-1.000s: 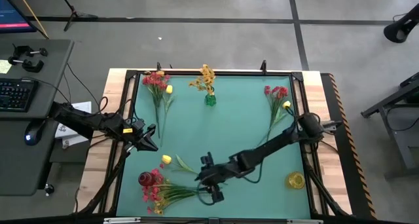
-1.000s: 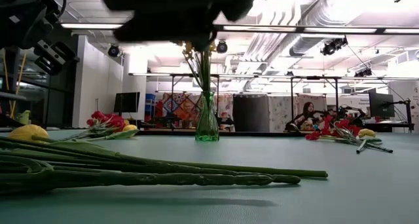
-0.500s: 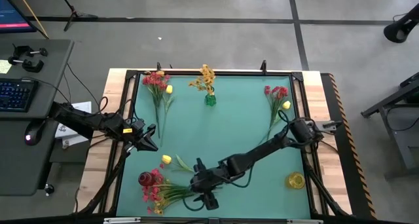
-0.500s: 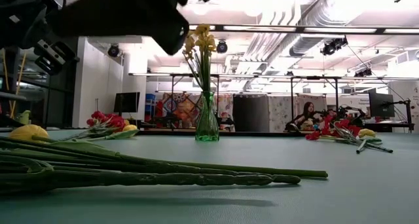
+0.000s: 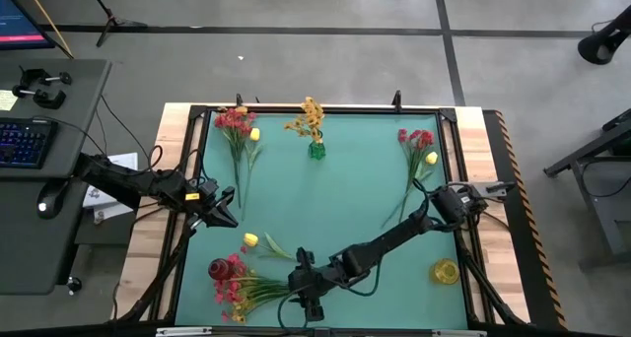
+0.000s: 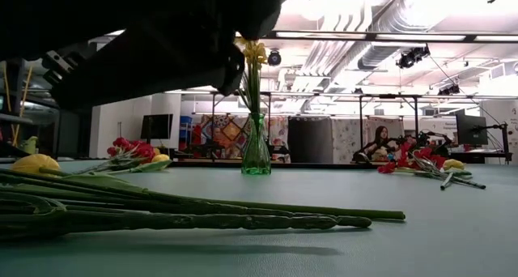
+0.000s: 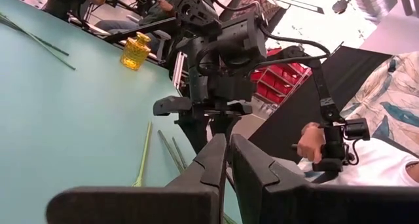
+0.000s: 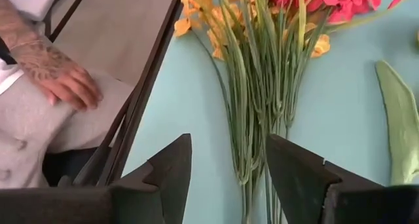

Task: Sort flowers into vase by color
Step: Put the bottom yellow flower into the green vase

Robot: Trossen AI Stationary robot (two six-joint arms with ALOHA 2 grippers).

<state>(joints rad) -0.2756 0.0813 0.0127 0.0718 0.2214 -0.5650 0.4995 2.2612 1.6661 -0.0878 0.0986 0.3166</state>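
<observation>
Two grippers: the right gripper [image 5: 308,303] is being held open over the flowers [image 5: 246,288]; the left gripper [image 5: 226,207] is being kept closed, empty.

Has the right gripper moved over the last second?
Yes. In the high view the right gripper has slid left and toward the near table edge, closing on the stem ends of the flower bundle, judged against the yellow vase.

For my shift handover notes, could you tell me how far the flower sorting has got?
Done: one orange-yellow spray stands in the green vase. In hand: the right gripper hovers open above the stem bundle, holding nothing; the left gripper waits shut. Left: three more flower piles, and the yellow vase is empty.
</observation>
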